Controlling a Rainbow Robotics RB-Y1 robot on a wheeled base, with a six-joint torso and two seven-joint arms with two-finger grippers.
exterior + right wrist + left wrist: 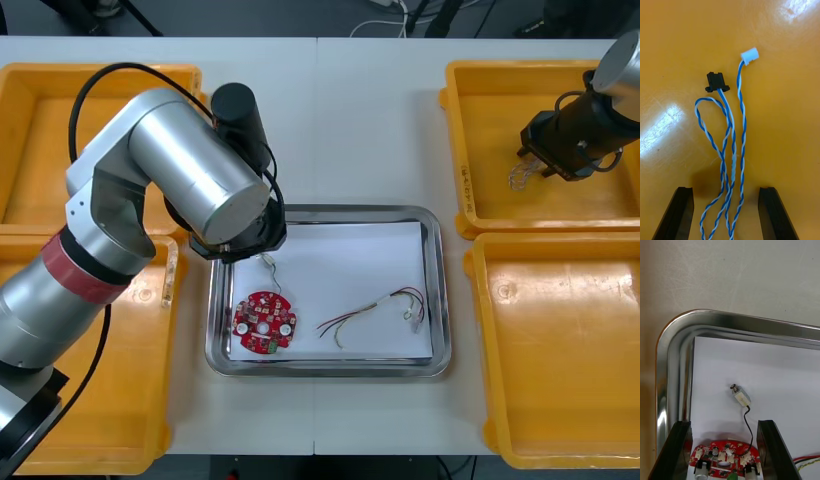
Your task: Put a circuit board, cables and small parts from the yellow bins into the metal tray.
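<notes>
A round red circuit board lies at the left of the metal tray, which is white inside. A red and yellow cable lies to the board's right. My left gripper hangs open over the tray's far left corner. Just beyond its fingertips lies a small metal part on a black wire, and the circuit board sits on their near side. My right gripper stands open low over the far right yellow bin, its fingers either side of a twisted blue and white cable on the bin floor.
Two yellow bins stand at each side of the tray, the near right bin bare inside. The left arm's silver body covers the tray's far left corner and part of the left bins. Bare table shows between tray and bins.
</notes>
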